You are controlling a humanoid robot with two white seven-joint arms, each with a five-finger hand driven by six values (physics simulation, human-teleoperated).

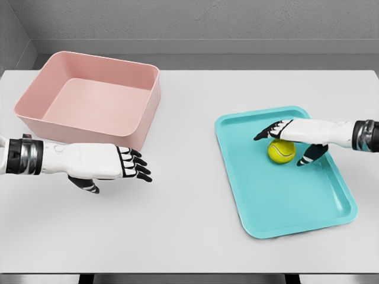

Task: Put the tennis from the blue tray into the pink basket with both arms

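Right robot hand (290, 139) open over round tennis ball (281, 151) in blue tray (284, 201)

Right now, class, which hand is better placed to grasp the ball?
The right hand: it hangs directly over the ball in the tray, fingers spread around it. The left hand is open beside the basket, far from the ball.

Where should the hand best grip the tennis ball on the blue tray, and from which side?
Grip the tennis ball across its widest middle, coming from above. It is round and lies free on the flat blue tray, and the right hand hovers open over it.
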